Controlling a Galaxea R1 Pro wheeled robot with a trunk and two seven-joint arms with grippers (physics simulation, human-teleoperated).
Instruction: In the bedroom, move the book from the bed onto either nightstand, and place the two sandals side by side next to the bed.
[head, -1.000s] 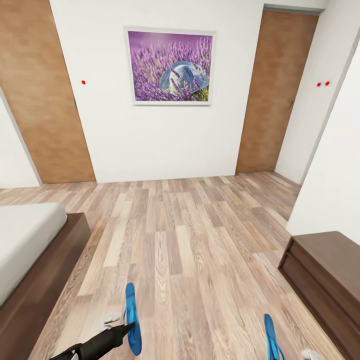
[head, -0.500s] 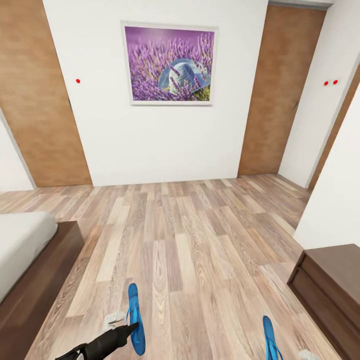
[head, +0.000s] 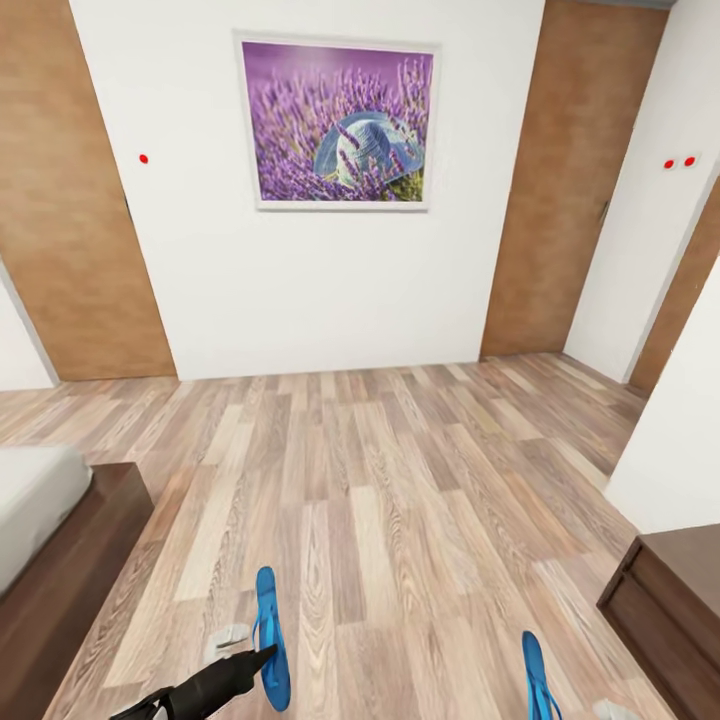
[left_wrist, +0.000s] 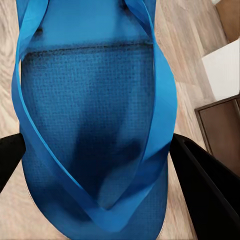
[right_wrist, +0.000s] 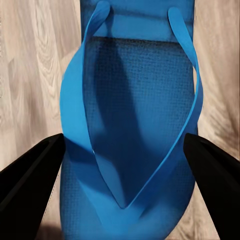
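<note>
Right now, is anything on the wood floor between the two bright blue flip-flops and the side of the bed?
Nothing visible. In the head view only bare wood-plank floor lies between the left blue flip-flop, the right blue flip-flop and the dark brown bed frame. The dark cabinet stands on the opposite side, away from that path.

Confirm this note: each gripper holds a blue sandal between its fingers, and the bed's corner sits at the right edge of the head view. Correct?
Not quite. In the head view the bed is at the left edge; a dark wooden cabinet sits at the right. The rest stands: the left gripper straddles one sandal, the right gripper the other sandal.
</note>
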